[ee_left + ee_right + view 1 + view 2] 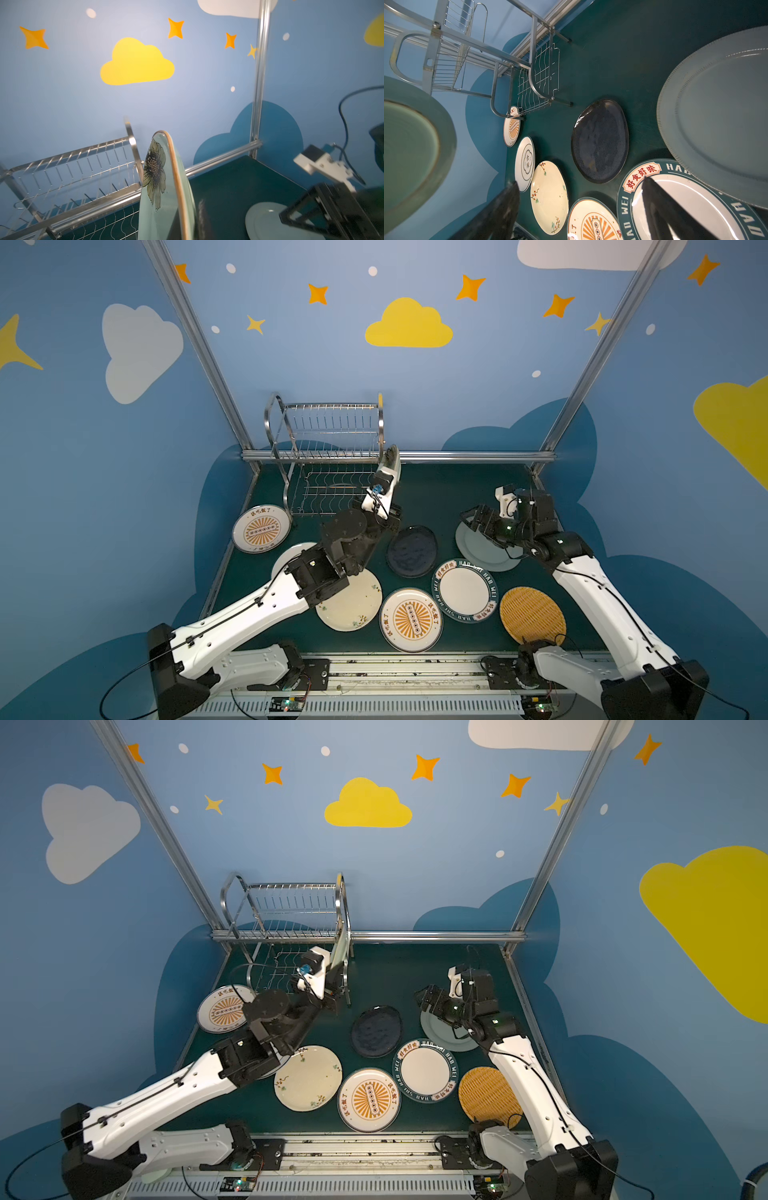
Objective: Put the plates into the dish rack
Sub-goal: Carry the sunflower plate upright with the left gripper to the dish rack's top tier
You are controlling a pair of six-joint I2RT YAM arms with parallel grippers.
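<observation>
Dish rack [332,406]: to be met with the plate kept upright, edge lined up with an end slot. Flower-printed pale green plate [164,207]: held on edge just beside the rack's right end frame, above the left gripper [388,477], clenched on its lower rim. Right gripper [473,520]: released, empty.

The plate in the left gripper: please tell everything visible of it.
The plate is round, glossy like glazed ceramic, pale green with a dark flower print and a brown rim. It is held upright on edge, pinched at its lower rim by the shut left gripper, beside an end frame of the dish rack. Whether it touches the rack cannot be told.
</observation>
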